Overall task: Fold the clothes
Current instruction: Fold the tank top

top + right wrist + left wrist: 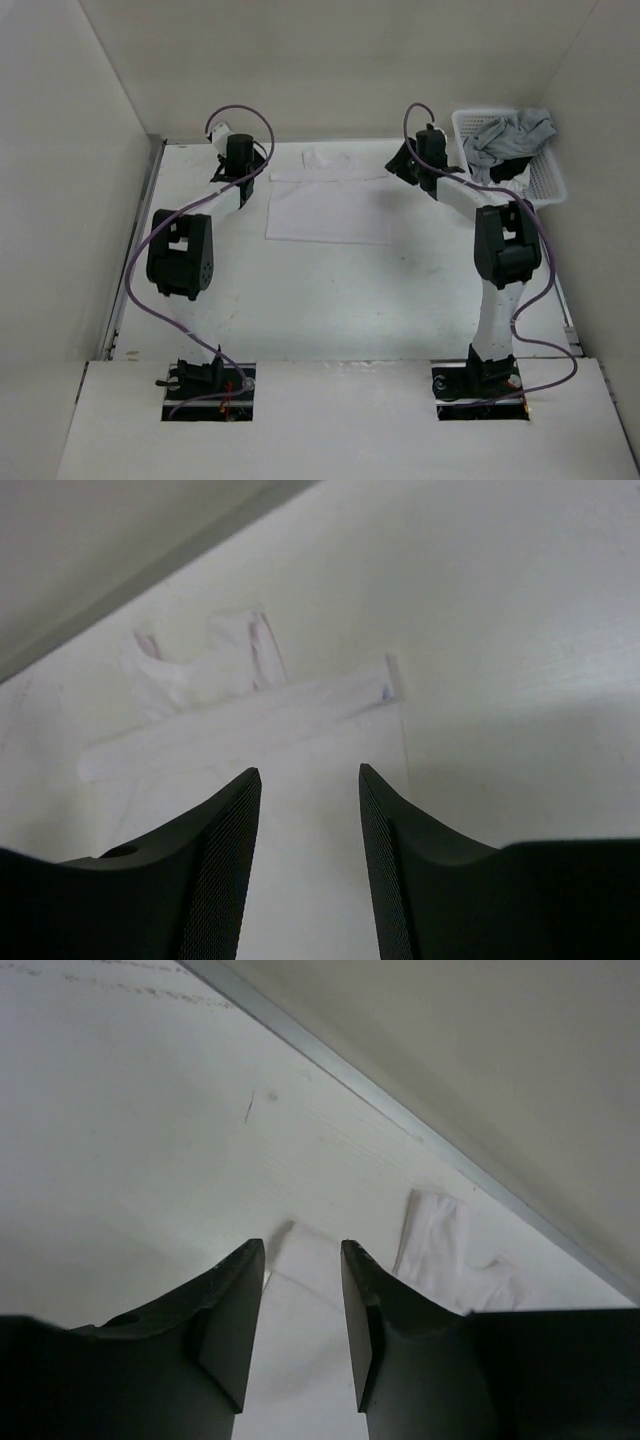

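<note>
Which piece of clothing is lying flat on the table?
The white garment, spread out on the table. The grey garment and small black garment sit crumpled in the white basket.

Plain white clothes [330, 205], grey garment [510, 135], white basket [552, 180]

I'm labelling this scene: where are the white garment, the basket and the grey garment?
white garment [330, 210]: top view, middle of its flat body
basket [550, 180]: top view, its right wall
grey garment [510, 132]: top view, middle of the heap
</note>
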You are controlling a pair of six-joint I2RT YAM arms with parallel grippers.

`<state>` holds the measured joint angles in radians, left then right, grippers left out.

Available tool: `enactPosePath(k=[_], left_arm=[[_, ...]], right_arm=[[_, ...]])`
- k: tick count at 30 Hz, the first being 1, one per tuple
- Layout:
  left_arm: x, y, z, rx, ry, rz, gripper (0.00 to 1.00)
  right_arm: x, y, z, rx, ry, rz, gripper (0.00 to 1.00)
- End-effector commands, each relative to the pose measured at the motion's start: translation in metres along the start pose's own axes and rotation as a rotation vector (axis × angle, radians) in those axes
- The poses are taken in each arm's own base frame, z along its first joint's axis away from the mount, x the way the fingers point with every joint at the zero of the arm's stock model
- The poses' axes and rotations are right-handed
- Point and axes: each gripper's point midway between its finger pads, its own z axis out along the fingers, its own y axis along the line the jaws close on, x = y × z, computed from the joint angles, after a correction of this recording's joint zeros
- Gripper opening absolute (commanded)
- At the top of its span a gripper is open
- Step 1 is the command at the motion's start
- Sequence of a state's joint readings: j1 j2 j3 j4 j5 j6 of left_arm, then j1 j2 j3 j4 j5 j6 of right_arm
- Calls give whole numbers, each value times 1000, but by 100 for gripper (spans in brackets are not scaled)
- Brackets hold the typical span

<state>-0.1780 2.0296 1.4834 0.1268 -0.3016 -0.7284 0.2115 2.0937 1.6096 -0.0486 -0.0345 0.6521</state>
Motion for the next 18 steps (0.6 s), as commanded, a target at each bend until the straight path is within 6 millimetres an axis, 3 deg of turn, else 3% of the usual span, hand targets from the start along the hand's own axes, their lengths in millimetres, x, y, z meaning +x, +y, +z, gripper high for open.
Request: enactPosePath(k=[1, 2, 4, 6, 7, 10, 13, 18], left_arm=[[-18, -15, -63, 88, -43, -1, 34], [3, -3, -78, 84, -17, 1, 33], [48, 25, -104, 66, 46, -14, 31], [81, 54, -120, 35, 108, -31, 30], [94, 68, -128, 21, 136, -46, 30], [119, 95, -140, 21, 224, -112, 32], [130, 97, -139, 61, 277, -162, 33], [139, 103, -132, 45, 305, -200, 30]], right_arm=[[-11, 27, -43, -56, -101, -12, 49], [2, 22, -54, -53, -106, -13, 46], [31, 15, -76, -63, -104, -17, 30], [61, 3, -94, -61, -76, -9, 8], [71, -2, -101, -62, -68, -3, 5], [94, -22, -119, -48, -50, 5, 9], [105, -32, -129, -49, -53, 15, 25], [122, -46, -131, -26, -20, 27, 36]])
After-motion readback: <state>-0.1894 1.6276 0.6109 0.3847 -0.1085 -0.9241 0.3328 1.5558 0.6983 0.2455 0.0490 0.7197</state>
